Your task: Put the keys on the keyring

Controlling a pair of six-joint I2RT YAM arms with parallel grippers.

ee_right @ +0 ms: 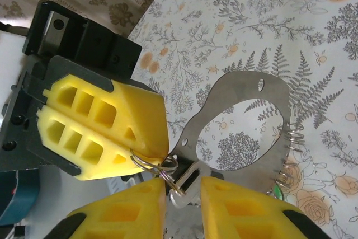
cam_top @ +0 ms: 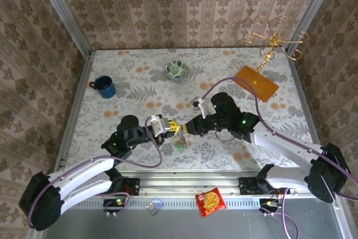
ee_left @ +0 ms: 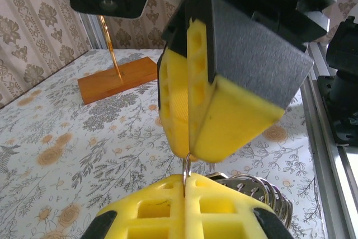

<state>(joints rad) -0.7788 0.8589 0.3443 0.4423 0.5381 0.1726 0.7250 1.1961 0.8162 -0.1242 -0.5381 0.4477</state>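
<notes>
My left gripper (cam_top: 169,127) (ee_left: 185,180) is shut on a small wire split ring (ee_left: 186,166) (ee_right: 146,163) above the table's near middle. My right gripper (cam_top: 187,129) (ee_right: 183,186) meets it tip to tip. A silvery part of the keyring, joined to that ring, fills the gap between the right jaws. The keyring (ee_right: 229,88) (cam_top: 180,143) looks like a flat grey oval loop. It hangs just past the two grippers, with several wire rings (ee_left: 263,188) along its edge. A green key head (ee_right: 278,192) peeks out beside them.
A blue mug (cam_top: 104,87) stands at the back left and a patterned bowl (cam_top: 177,69) at the back middle. An orange wooden base with a gold stand (cam_top: 255,82) (ee_left: 114,79) sits at the back right. A red snack packet (cam_top: 210,201) lies on the near rail.
</notes>
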